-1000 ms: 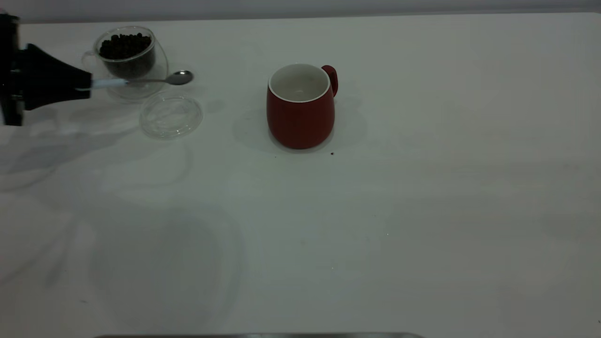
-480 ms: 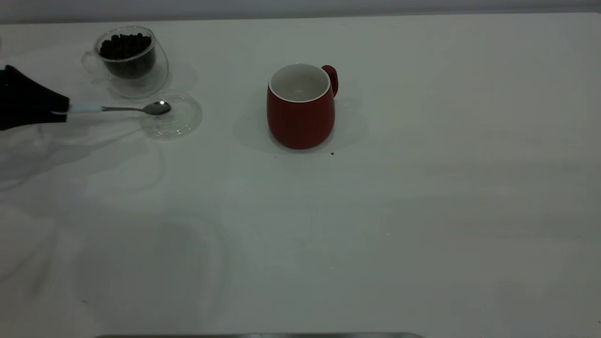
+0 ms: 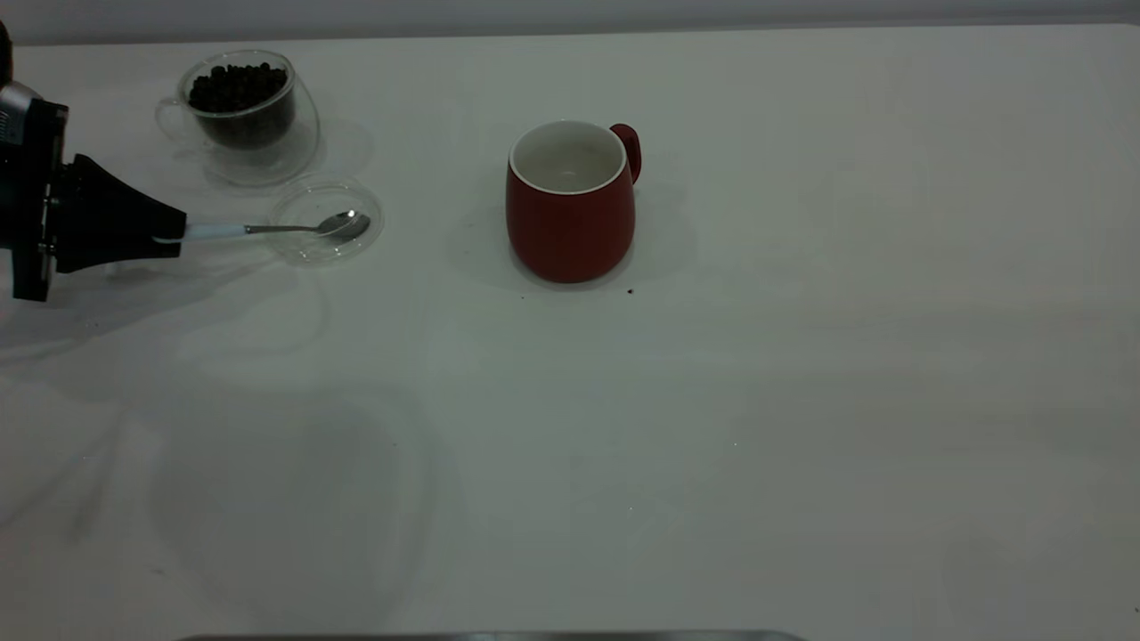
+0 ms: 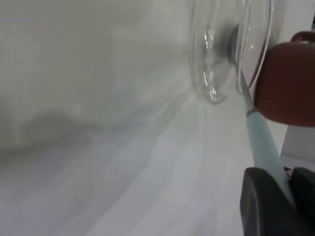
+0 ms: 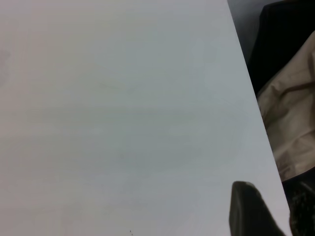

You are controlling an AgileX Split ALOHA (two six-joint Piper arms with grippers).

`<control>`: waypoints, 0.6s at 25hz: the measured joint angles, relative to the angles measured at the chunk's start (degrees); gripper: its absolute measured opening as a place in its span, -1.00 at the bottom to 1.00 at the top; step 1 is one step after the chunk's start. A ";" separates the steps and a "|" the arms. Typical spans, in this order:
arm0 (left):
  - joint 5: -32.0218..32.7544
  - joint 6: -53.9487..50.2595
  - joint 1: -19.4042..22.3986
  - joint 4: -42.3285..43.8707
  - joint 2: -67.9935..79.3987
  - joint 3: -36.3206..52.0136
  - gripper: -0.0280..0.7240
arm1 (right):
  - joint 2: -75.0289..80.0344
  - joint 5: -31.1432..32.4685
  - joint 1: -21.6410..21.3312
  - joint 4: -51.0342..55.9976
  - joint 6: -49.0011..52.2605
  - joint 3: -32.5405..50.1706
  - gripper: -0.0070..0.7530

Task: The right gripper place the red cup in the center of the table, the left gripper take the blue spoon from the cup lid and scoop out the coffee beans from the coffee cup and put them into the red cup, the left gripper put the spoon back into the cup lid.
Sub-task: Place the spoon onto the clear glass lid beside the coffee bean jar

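Reaching in from the left edge of the exterior view, the left gripper [image 3: 169, 233] is closed on the pale handle of the spoon [image 3: 267, 229] and holds it nearly level. The spoon's steel bowl lies over the lid [image 3: 307, 251], at or just above the glass; whether it touches cannot be told. In the left wrist view the gripper's [image 4: 290, 196] two dark fingers [image 4: 263, 204] clamp the pale blue handle of the spoon [image 4: 263, 142], whose thin neck runs on toward the clear rim of the lid [image 4: 211, 73], with the mug [image 4: 288, 83] behind it.

The lid rests flat on the table [image 3: 712, 427], just in front of the glass cup [image 3: 245, 116], which stands near the far left corner. The glass cup holds a heap of dark beans [image 3: 236, 89], and its clear handle points toward the left edge.

The mug [image 3: 570, 214] stands upright near the middle of the table toward its far side, well apart from the lid, its handle turned to the far right. Its white inside shows no beans from this angle. A tiny dark speck [image 3: 631, 290] lies on the table just by its base.

The right gripper is outside the exterior view; the right wrist view shows only one dark fingertip [image 5: 251, 211] over bare table [image 5: 123, 113] near its edge, and the gripper is partly open.
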 joint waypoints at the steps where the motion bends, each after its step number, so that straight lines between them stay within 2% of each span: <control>1: -0.07 0.27 0.00 -0.37 0.20 0.00 -0.60 | 0.00 0.00 0.00 0.00 0.00 0.00 -0.34; 7: -0.79 1.38 0.00 -3.91 0.48 0.00 -0.60 | 0.00 0.00 0.00 0.00 0.00 0.00 -0.34; 15: -0.85 2.26 0.00 -4.11 0.53 0.00 -0.60 | 0.00 0.00 0.00 0.00 0.00 0.00 -0.34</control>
